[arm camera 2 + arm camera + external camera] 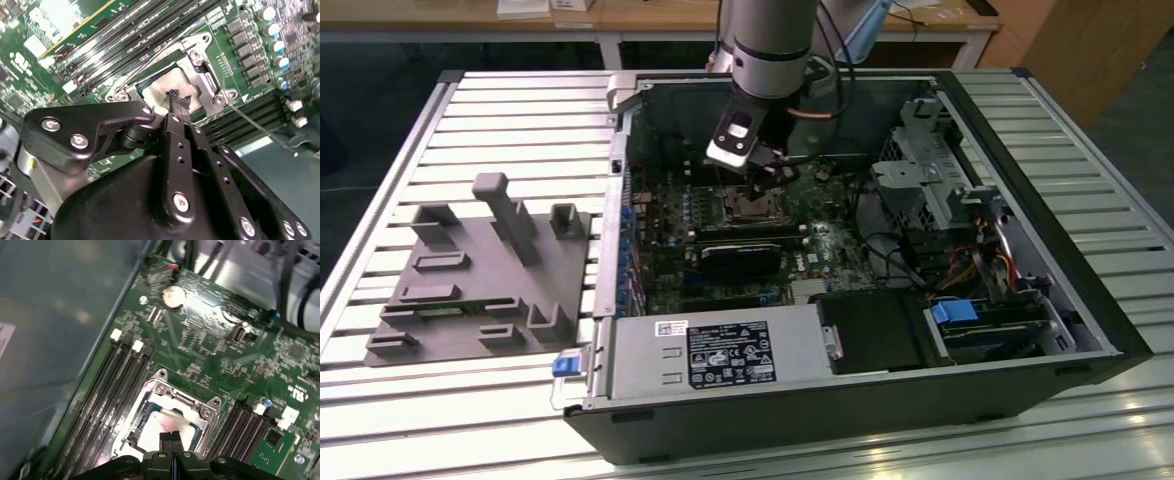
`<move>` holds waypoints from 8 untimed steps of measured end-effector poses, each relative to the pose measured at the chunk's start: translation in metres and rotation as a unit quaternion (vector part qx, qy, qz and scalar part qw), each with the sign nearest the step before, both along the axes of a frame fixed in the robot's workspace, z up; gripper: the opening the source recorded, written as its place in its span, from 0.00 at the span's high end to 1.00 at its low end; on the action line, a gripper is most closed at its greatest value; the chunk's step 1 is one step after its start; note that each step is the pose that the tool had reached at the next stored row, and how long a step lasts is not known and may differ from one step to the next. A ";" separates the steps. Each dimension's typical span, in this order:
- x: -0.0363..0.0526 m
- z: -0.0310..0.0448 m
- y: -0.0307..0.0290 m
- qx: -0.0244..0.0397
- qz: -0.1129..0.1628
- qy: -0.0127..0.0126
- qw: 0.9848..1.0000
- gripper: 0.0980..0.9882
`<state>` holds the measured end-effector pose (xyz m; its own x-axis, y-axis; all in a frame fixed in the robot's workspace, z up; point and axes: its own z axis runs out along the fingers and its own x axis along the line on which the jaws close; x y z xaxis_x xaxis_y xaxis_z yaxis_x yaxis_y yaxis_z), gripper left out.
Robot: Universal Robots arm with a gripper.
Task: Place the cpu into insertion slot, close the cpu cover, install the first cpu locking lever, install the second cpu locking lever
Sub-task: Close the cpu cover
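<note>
Site: an open computer case (854, 425) lies on its side on a slatted metal worktop (454, 410). A grey plastic fixture (480, 270) sits beside it toward the exterior view's left. A labelled power supply (707, 355) fills the near corner of the case.

Arm: it reaches down into the case. The hand (765, 168) stands over the insertion slot (750, 206) on the green board.

Hand: in both wrist views the two fingers are pressed together, with nothing between them. In the second wrist view the hand (178, 102) ends in a dark tip directly over the cpu (160, 89). In the first wrist view the hand (171, 436) sits over the near part of the cpu (152, 432). Whether the tip touches the metal top cannot be told.

Cpu: it is seated in the slot, dull silvery top upward.

Cpu cover: the cpu cover (175, 396) lies flat over the slot, and the cpu shows through its square cut-out. In the second wrist view one side of the cover (202, 80) runs just beside the cpu.

Lever: a thin metal rod (260, 130) runs from one corner of the slot out across the black memory slots (250, 117). Whether it is latched cannot be told.

Board: more memory slots (115, 390) flank the slot, and a coin battery (172, 296) sits well apart from it.
</note>
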<state>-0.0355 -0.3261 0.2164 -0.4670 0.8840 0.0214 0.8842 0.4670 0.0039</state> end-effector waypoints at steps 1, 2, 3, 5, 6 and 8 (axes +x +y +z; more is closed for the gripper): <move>0.0000 0.0000 0.0000 0.000 0.009 0.000 1.000 0.99; 0.0000 0.0000 0.0000 0.000 0.018 0.000 1.000 0.99; 0.0000 0.0000 0.0000 0.000 0.027 0.000 1.000 0.99; 0.0000 -0.0001 0.0000 0.000 0.046 0.000 0.999 0.99; 0.0000 -0.0001 0.0000 0.000 0.055 0.000 0.999 0.99; 0.0000 -0.0002 0.0000 0.000 0.073 0.000 0.997 0.99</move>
